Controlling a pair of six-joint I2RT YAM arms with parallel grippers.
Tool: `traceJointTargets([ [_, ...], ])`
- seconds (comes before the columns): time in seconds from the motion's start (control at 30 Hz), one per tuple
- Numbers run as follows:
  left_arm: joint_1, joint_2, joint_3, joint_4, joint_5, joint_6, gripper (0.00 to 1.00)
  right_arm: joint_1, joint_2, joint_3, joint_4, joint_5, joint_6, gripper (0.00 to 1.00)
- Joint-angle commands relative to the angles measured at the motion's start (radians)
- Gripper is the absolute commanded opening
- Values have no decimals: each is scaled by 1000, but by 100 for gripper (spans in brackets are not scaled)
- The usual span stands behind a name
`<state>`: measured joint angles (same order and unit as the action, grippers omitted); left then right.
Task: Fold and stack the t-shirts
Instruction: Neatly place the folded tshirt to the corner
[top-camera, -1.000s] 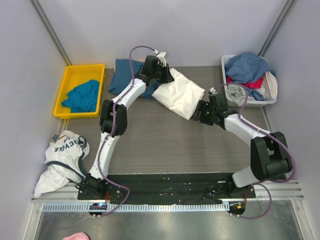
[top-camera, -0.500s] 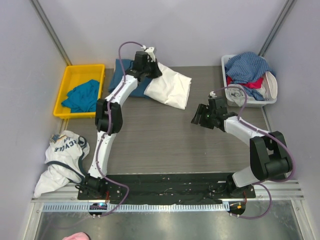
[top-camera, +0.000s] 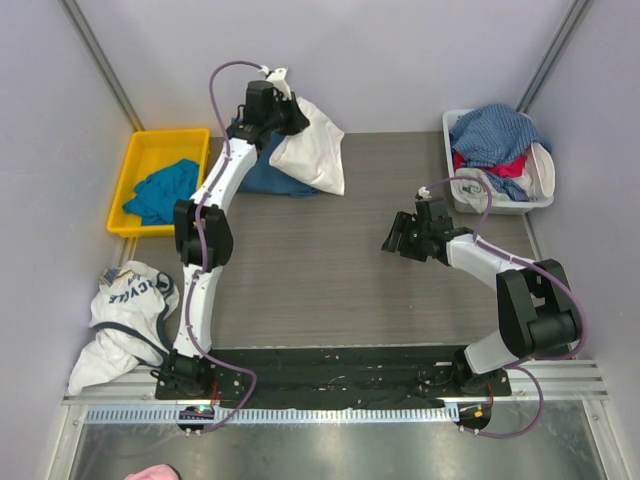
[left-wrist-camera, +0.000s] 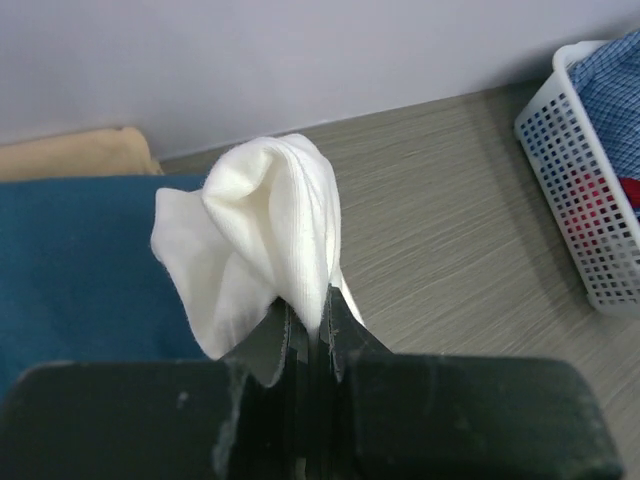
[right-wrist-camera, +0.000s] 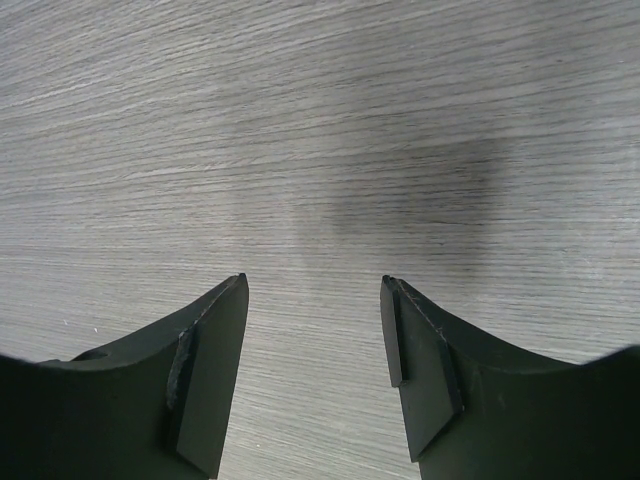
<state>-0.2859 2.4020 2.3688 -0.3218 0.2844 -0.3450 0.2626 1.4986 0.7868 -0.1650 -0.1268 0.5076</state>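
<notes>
Yellow bin holds a teal cloth; white basket holds clothes. Left gripper pinches the white tee; right gripper gapes, empty.

In the overhead view, the white shirt covers part of the blue shirt at 11 o'clock, and no chest print shows on the folded bundle. The left gripper is visible at the white shirt there. In the left wrist view, the blue shirt is cut off at the 9 o'clock edge and the white basket at 3 o'clock. Overhead, the garments heaped in the basket can be told apart, and the print on the crumpled cloth at 8 o'clock is too small to read.
</notes>
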Motion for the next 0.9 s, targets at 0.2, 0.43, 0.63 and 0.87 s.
traceJointTargets([
  [0.2, 59, -116, 32, 53, 19, 14, 0, 1, 3, -6, 48, -14, 16, 63],
  [0.43, 143, -138, -17, 58, 16, 35, 0, 1, 23, -6, 51, -13, 12, 63],
  [0.63, 194, -141, -59, 75, 25, 41, 0, 3, 51, -3, 64, -25, 22, 63],
  [0.87, 232, -104, -83, 110, 61, 12, 0, 1, 71, 2, 67, -27, 26, 63],
])
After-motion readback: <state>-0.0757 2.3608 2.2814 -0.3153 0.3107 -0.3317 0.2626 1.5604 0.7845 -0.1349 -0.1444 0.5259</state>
